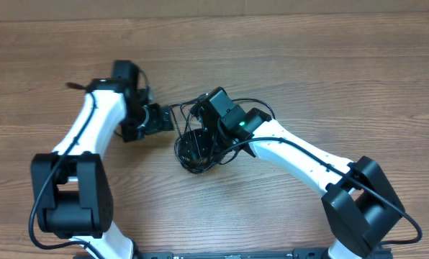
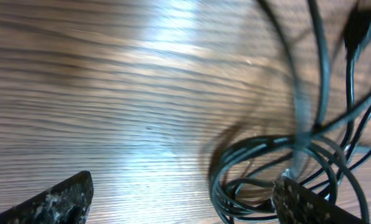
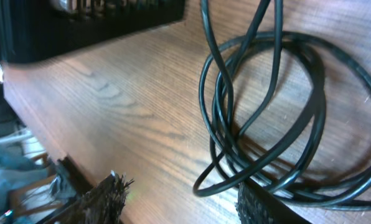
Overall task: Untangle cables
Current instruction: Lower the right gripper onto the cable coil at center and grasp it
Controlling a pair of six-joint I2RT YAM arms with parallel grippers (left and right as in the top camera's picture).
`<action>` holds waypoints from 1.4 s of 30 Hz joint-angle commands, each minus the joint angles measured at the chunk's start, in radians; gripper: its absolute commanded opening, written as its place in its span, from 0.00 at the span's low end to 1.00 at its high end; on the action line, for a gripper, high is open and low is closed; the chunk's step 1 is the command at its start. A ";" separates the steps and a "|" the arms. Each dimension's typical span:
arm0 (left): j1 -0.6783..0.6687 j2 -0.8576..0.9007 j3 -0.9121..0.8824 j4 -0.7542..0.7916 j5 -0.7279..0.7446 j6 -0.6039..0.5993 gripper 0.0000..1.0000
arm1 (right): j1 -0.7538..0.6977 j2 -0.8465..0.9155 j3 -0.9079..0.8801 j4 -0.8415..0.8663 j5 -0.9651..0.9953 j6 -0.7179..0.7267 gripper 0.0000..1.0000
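Cables [image 1: 195, 150] seem light, limp, snag-prone; pinch their 6 o'clock arc. Left claw [image 2: 182, 199] and right claw [image 3: 185, 200] gape empty.

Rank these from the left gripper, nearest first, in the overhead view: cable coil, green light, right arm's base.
1. The cable coil, just right of and below the left gripper.
2. The green light, farther right.
3. The right arm's base, bottom right.

Two arms [image 1: 92, 126] [image 1: 301, 155], one tangle of cables [image 1: 195, 150]; strand count unclear.
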State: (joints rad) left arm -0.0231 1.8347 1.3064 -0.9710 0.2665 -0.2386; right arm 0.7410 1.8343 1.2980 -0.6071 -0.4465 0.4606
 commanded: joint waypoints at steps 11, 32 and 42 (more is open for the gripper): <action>0.062 -0.007 -0.217 0.143 0.066 -0.023 0.99 | 0.154 -0.024 -0.020 0.114 0.359 0.068 0.55; 0.062 -0.007 -0.298 0.244 -0.143 -0.069 0.93 | 0.165 -0.022 0.087 -0.054 0.430 0.097 0.42; 0.062 -0.007 -0.317 0.277 -0.139 -0.092 0.98 | 0.115 -0.008 -0.031 -0.076 0.430 0.119 0.38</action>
State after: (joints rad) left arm 0.0345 1.7885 1.0336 -0.7052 0.1490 -0.3233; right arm 0.8810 1.8317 1.2736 -0.6754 -0.0330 0.5762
